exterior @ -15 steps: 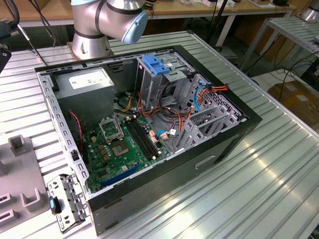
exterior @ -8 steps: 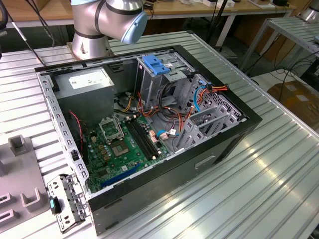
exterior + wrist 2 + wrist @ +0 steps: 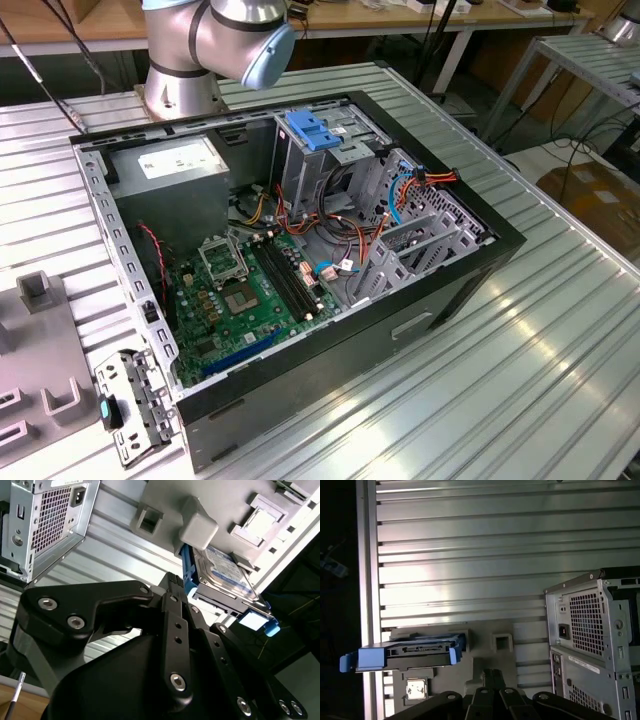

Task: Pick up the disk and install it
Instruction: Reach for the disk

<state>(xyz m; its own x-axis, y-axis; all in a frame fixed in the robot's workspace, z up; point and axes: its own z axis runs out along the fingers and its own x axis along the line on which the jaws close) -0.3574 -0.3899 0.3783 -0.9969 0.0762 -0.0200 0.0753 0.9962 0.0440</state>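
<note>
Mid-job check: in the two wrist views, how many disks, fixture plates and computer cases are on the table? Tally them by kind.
disk: 1
grey fixture plate: 1
computer case: 1
Total: 3

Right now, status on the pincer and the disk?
Pincer shut, empty, apart from disk. Disk on edge in grey fixture, not installed. Grey block beside one end.
</note>
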